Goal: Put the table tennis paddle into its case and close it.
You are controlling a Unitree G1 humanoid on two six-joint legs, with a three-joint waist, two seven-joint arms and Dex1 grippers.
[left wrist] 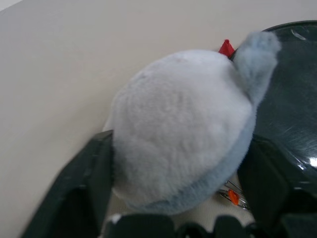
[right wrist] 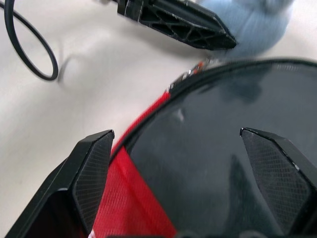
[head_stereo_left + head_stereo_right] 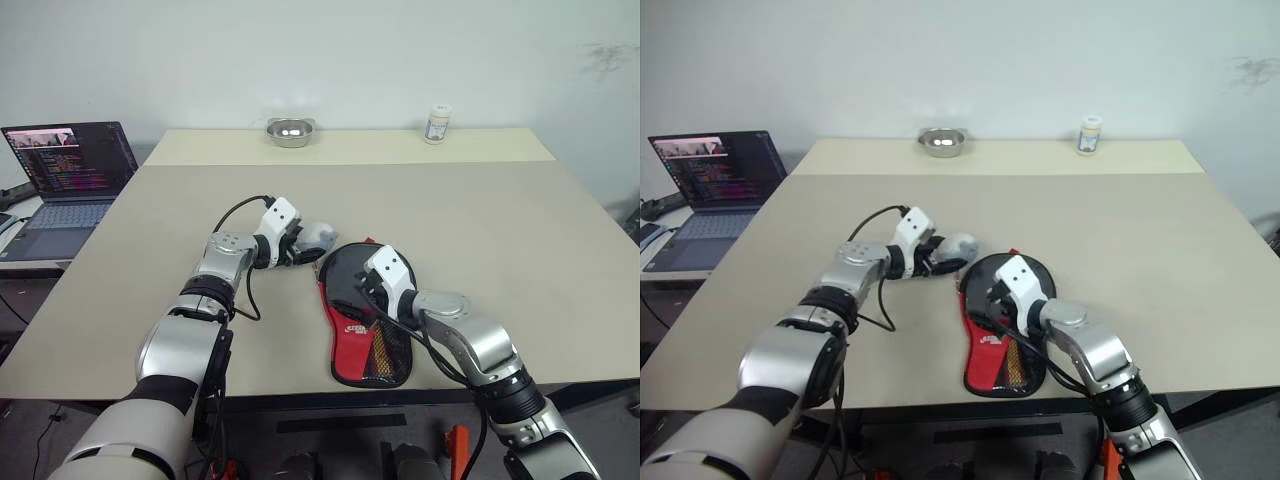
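The case (image 3: 372,345) lies flat near the table's front edge, its red lower part with mesh pocket and white lettering toward me. A glossy round black face (image 3: 350,268) forms the case's upper part, ringed by a black edge; no paddle shows. My right gripper (image 2: 177,133) hovers open just over that black face, fingers (image 2: 94,168) wide apart. My left gripper (image 3: 305,246) sits beside the case's top edge. Its fingers (image 1: 94,173) press both sides of a grey-white plush toy (image 1: 178,129).
A metal bowl (image 3: 290,131) and a small white bottle (image 3: 437,124) stand at the table's far edge. An open laptop (image 3: 70,165) sits on a side desk to the left. A black cable (image 3: 238,213) loops off the left wrist.
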